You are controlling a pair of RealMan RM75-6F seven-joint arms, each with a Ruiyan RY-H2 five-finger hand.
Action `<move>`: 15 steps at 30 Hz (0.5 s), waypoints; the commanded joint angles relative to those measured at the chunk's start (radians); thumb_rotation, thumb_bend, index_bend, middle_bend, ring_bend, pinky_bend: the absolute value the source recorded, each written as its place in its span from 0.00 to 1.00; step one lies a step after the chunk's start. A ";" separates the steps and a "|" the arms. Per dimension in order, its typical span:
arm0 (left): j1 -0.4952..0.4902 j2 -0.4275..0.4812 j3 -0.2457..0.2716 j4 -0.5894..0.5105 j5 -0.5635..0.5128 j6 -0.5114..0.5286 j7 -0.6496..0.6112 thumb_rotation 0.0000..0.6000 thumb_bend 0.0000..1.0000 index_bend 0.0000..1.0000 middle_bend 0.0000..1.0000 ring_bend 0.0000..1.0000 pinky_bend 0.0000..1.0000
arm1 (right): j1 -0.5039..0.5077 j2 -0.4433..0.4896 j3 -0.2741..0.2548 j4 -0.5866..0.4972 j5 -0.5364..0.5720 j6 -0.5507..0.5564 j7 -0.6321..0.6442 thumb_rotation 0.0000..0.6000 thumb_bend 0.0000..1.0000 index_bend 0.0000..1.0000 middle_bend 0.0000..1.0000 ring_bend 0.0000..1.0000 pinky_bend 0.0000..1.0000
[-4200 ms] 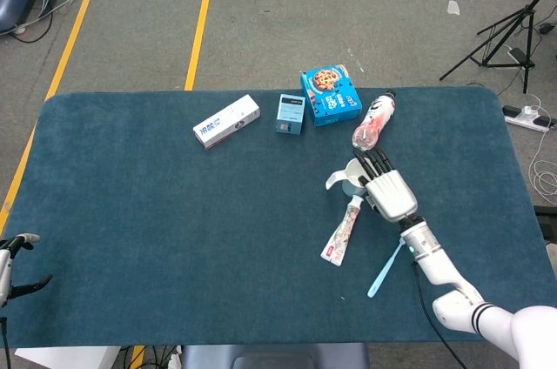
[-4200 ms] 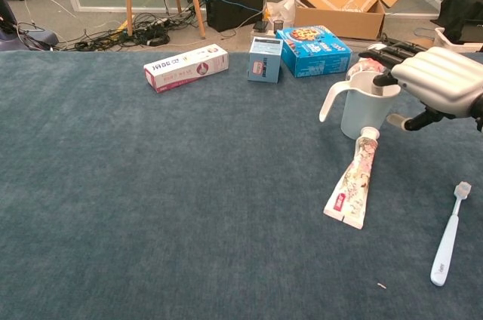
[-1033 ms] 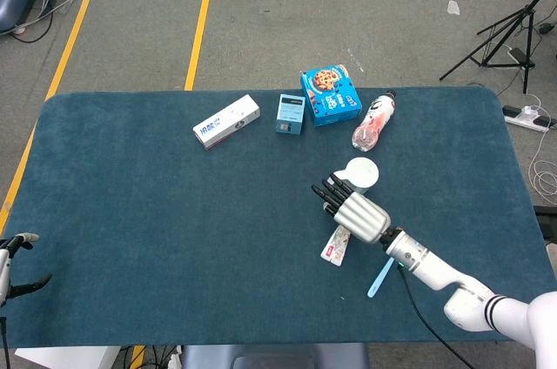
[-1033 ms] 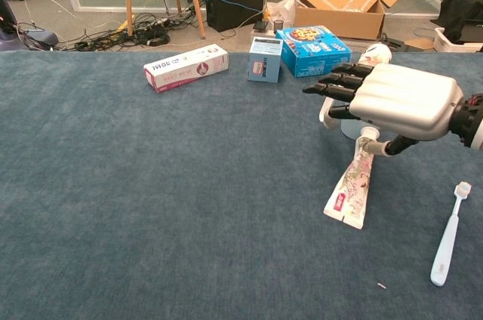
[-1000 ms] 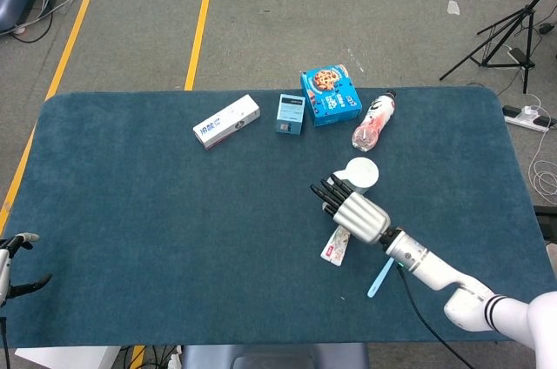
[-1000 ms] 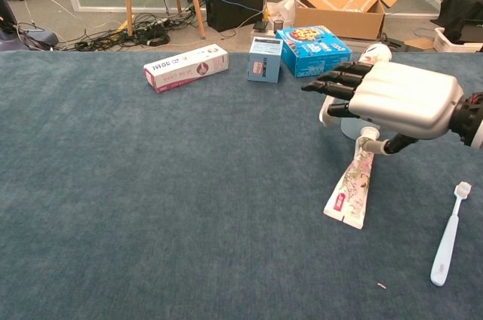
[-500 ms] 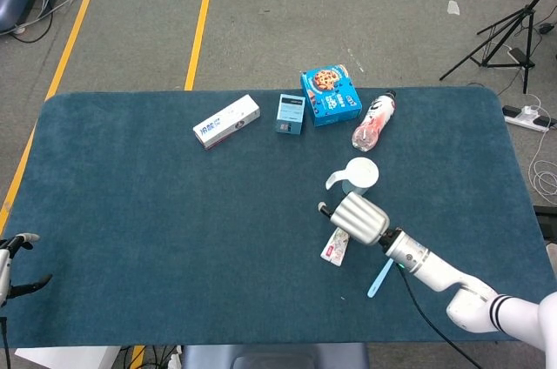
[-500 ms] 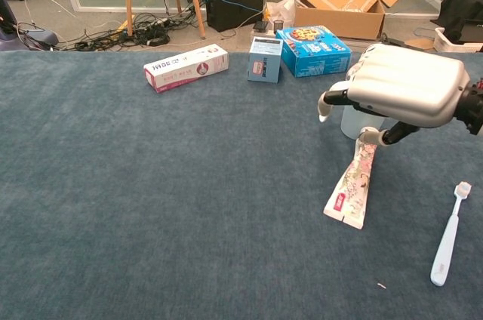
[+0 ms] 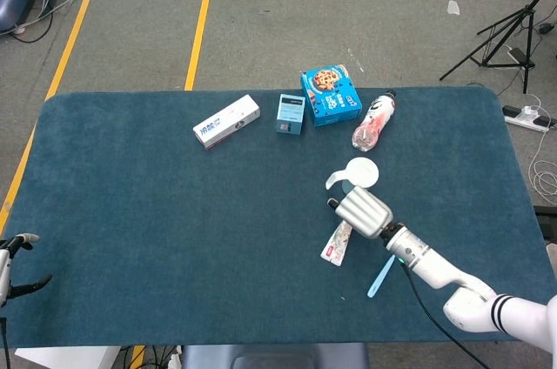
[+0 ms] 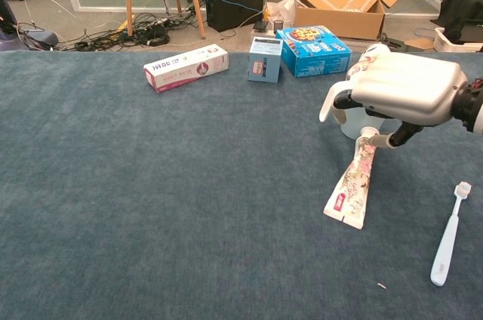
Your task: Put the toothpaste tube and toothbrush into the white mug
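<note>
right hand: the right hand [image 10: 404, 92] hovers over the cap end of the toothpaste tube [image 10: 352, 185], fingers curled under, nothing in them; looks staged for a grab.
left hand: the left hand [image 9: 12, 266] sits at the table's near-left corner, fingers apart, idle.
toothpaste tube: flat on the table, cap toward the white mug [image 9: 359, 176], so a short lift should do.
toothbrush: the toothbrush [image 10: 448, 235] lies flat near the table's near-right edge, untouched.
white mug: upright, empty as far as visible, right half of table.
progress: nothing in the mug yet.
</note>
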 commanded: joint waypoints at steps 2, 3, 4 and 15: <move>0.000 0.000 0.001 0.000 0.001 0.000 0.001 1.00 0.00 0.31 0.40 0.33 0.28 | 0.002 -0.003 -0.001 -0.003 0.011 -0.018 -0.020 1.00 0.18 0.42 1.00 1.00 1.00; 0.000 -0.001 0.001 0.000 0.002 0.000 0.002 1.00 0.00 0.31 0.40 0.33 0.28 | 0.002 -0.004 -0.001 -0.002 0.012 -0.022 -0.024 1.00 0.18 0.42 1.00 1.00 1.00; 0.000 -0.001 0.001 -0.001 0.002 0.001 0.001 1.00 0.00 0.31 0.40 0.33 0.28 | 0.002 -0.006 -0.002 -0.001 0.014 -0.025 -0.029 1.00 0.18 0.42 1.00 1.00 1.00; 0.000 0.000 0.000 -0.001 0.001 0.001 0.000 1.00 0.00 0.31 0.40 0.33 0.28 | 0.003 -0.031 -0.013 0.033 0.032 -0.062 -0.065 1.00 0.18 0.43 1.00 1.00 1.00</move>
